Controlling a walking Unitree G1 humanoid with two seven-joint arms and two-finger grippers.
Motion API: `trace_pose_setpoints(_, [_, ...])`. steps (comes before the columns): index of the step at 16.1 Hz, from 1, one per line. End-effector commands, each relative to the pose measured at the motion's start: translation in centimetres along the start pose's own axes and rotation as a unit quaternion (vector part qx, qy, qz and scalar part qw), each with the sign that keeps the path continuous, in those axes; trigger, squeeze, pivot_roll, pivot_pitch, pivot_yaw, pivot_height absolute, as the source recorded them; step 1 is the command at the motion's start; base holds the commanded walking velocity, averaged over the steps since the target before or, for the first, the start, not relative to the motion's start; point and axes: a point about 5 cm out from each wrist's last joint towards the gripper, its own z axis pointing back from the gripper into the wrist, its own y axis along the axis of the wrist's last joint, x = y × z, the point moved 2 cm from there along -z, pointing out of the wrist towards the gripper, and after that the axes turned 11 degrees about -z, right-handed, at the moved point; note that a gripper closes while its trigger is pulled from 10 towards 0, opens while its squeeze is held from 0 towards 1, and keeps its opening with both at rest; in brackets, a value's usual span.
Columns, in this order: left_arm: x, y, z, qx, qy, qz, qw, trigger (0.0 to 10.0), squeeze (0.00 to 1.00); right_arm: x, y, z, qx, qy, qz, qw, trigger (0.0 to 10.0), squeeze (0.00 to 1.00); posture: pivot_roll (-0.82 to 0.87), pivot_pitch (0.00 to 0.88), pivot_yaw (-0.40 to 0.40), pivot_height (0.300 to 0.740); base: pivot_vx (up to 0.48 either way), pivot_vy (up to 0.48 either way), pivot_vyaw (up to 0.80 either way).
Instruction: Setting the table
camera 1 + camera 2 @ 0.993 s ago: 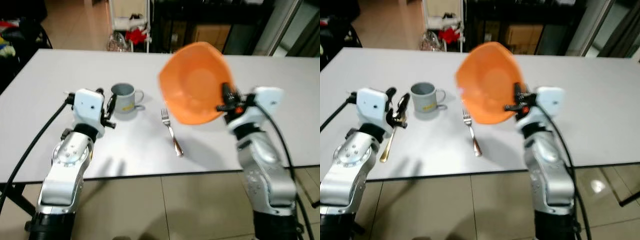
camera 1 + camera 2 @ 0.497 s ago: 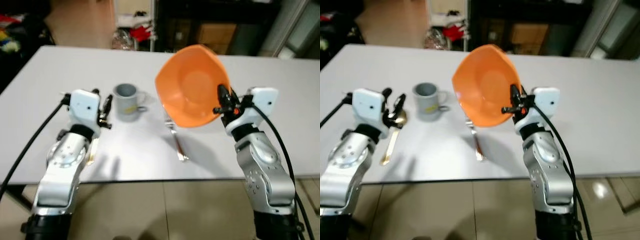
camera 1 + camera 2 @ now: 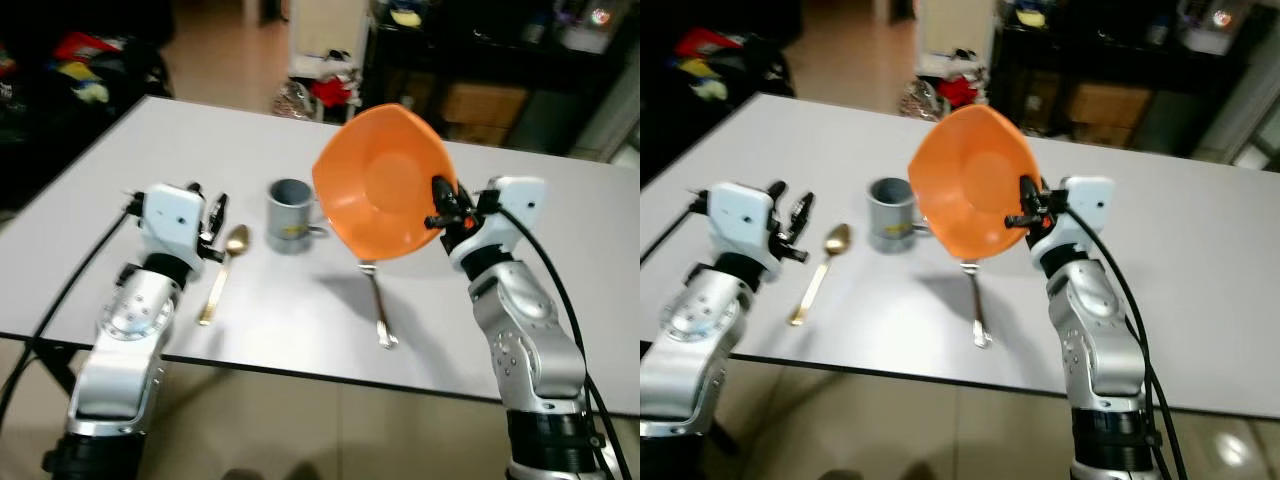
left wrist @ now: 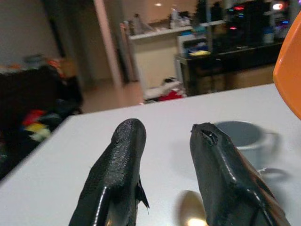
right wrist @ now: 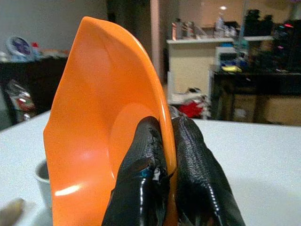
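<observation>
My right gripper [image 3: 441, 206] is shut on the rim of an orange bowl [image 3: 383, 180], holding it tilted on edge above the white table [image 3: 130, 150]. The right wrist view shows both fingers [image 5: 141, 155] pinching the orange bowl [image 5: 94, 122]. Under the bowl lies a silver fork [image 3: 380, 308]. To its left stands a grey mug [image 3: 290, 215], upright. A gold spoon [image 3: 220, 272] rests flat on the table left of the mug. My left gripper [image 3: 213, 225] hovers open just left of the spoon's bowl, with nothing between its fingers [image 4: 120, 174].
The table's near edge [image 3: 300, 372] runs just in front of both arms, with tiled floor below. Beyond the far edge stand dark shelves [image 3: 480, 60] and red clutter [image 3: 330, 92] on the floor. The table to the right of my right arm is bare.
The whole view has shifted, so the camera moved. My left gripper, close over the spoon's bowl before, now stands a little apart from it. The orange bowl stays gripped.
</observation>
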Motion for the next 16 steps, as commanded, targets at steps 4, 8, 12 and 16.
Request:
trace_pose_setpoints(4, [0.7,0.1,-0.5,0.005,-0.027,-0.007,1.0,10.0,0.0,-0.6,0.7,0.6,0.019,0.013,-0.007,1.0,10.0,0.0,0.18,0.0,-0.053,0.74,0.333,0.0,0.0])
trace_pose_setpoints(8, [1.0,0.0,-0.7,0.006,-0.04,-0.008,0.999,10.0,0.0,0.4,0.7,1.3,0.019,-0.008,-0.006,1.0,10.0,0.0,0.17,0.0,-0.03,0.74,0.333,0.0,0.0])
trace_pose_setpoints(12, [1.4,0.0,-0.6,0.008,-0.049,-0.009,0.999,10.0,0.0,1.3,1.1,1.2,0.018,-0.023,-0.009,1.0,10.0,0.0,0.17,0.0,-0.036,0.74,0.325,0.0,0.0])
trace_pose_setpoints(16, [1.8,-0.1,-0.5,0.009,-0.069,-0.018,0.997,10.0,0.0,3.0,1.2,0.2,-0.009,-0.056,-0.063,0.996,10.0,0.0,0.16,0.0,-0.025,0.74,0.0,0.0,0.0])
